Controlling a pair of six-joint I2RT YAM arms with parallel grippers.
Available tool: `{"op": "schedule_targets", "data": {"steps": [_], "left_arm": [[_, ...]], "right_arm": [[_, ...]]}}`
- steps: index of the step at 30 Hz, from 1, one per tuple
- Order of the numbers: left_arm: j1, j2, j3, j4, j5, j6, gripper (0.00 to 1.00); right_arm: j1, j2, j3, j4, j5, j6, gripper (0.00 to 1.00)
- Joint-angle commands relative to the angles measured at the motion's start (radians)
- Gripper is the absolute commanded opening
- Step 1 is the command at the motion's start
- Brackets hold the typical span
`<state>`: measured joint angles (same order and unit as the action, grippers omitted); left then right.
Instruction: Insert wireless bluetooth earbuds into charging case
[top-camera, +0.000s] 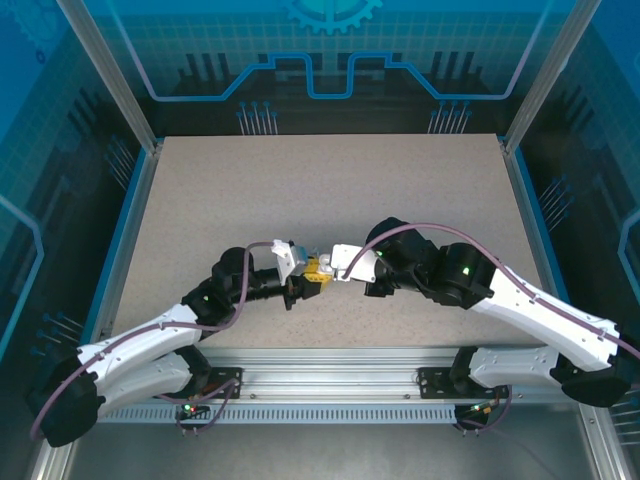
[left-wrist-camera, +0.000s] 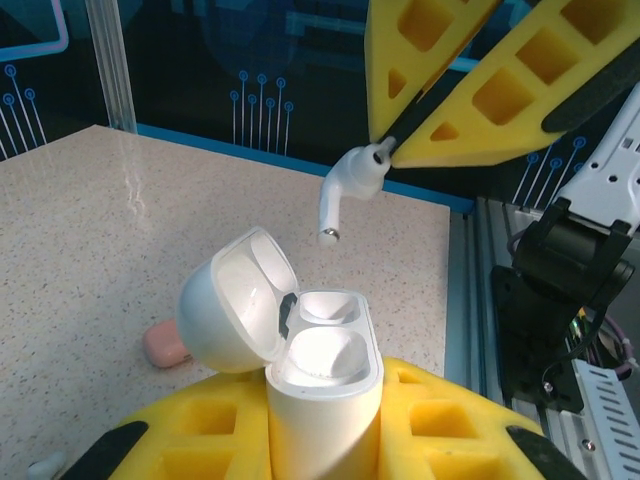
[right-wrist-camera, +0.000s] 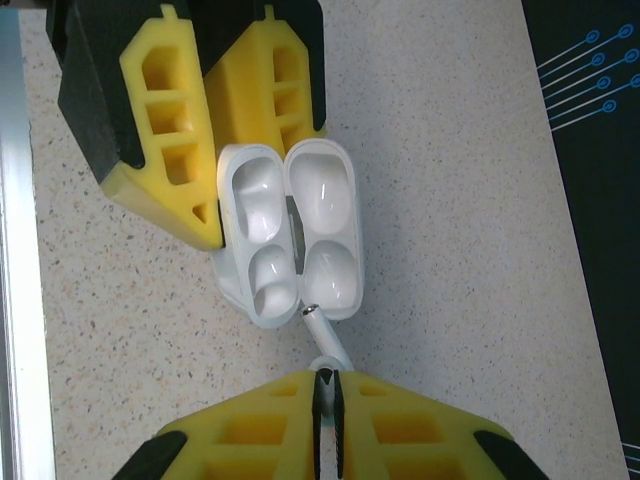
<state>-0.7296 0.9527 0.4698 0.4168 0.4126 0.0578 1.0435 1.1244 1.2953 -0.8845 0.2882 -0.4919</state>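
**A:** What has the left gripper (left-wrist-camera: 325, 405) got hold of?

**B:** The charging case (left-wrist-camera: 322, 365). It's a smooth, glossy white pebble standing upright, and the gripper is closed on its lower body. The fingers (left-wrist-camera: 440, 420) are blocky and matt yellow, with square pockets moulded into them.

**A:** Is the case open?

**B:** Yes. The lid (left-wrist-camera: 235, 310) is swung back on its hinge to the left, a rounded shell with a shiny hollow inside. The two scooped sockets in the base are bare, white and polished.

**A:** And the right gripper (right-wrist-camera: 326, 385)?

**B:** Its jaws are pinched almost fully together on an earbud (left-wrist-camera: 345, 185). They grip the bulbous head, so the stem hangs out past the yellow tips.

**A:** What does the earbud look like?

**B:** It's tiny next to the case, made of glossy white plastic, with a rounded head, a short nozzle and a slim stem ending in a small metal cap.

**A:** Where is it, relative to the case?

**B:** In the left wrist view it's in the air above the open case, clear of it, with the stem pointing down. In the right wrist view the metal tip lines up with the near rim of the case. It isn't in a socket.

**A:** What's underneath?

**B:** A pale counter (left-wrist-camera: 100, 230), speckled like stone and faintly shiny. A rounded pink case (left-wrist-camera: 165, 345) lies on it, half hidden behind the lid. Both arms meet near the front middle of the counter.
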Motion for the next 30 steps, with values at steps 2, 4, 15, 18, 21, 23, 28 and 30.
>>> {"op": "schedule_targets", "data": {"steps": [2, 4, 15, 18, 21, 23, 28, 30], "left_arm": [[-0.004, 0.001, 0.041, -0.022, -0.014, 0.042, 0.12], [-0.005, 0.003, 0.044, -0.024, -0.015, 0.043, 0.12], [-0.004, 0.013, 0.06, -0.047, -0.009, 0.051, 0.12], [-0.005, 0.012, 0.063, -0.053, -0.009, 0.054, 0.12], [-0.004, 0.012, 0.064, -0.055, -0.009, 0.056, 0.12], [-0.004, 0.012, 0.064, -0.055, -0.009, 0.056, 0.12], [-0.005, 0.016, 0.066, -0.059, -0.008, 0.057, 0.12], [-0.005, 0.017, 0.069, -0.061, -0.008, 0.057, 0.12]], "right_arm": [[0.022, 0.015, 0.039, -0.051, 0.017, -0.025, 0.13], [0.023, 0.018, 0.039, -0.052, 0.014, -0.029, 0.13], [0.026, 0.058, 0.038, -0.052, 0.008, -0.05, 0.13], [0.026, 0.066, 0.04, -0.054, 0.01, -0.057, 0.14], [0.026, 0.067, 0.038, -0.051, 0.018, -0.061, 0.13], [0.026, 0.068, 0.037, -0.05, 0.023, -0.064, 0.14], [0.027, 0.078, 0.039, -0.053, 0.028, -0.065, 0.13], [0.027, 0.084, 0.041, -0.056, 0.029, -0.069, 0.13]]}}
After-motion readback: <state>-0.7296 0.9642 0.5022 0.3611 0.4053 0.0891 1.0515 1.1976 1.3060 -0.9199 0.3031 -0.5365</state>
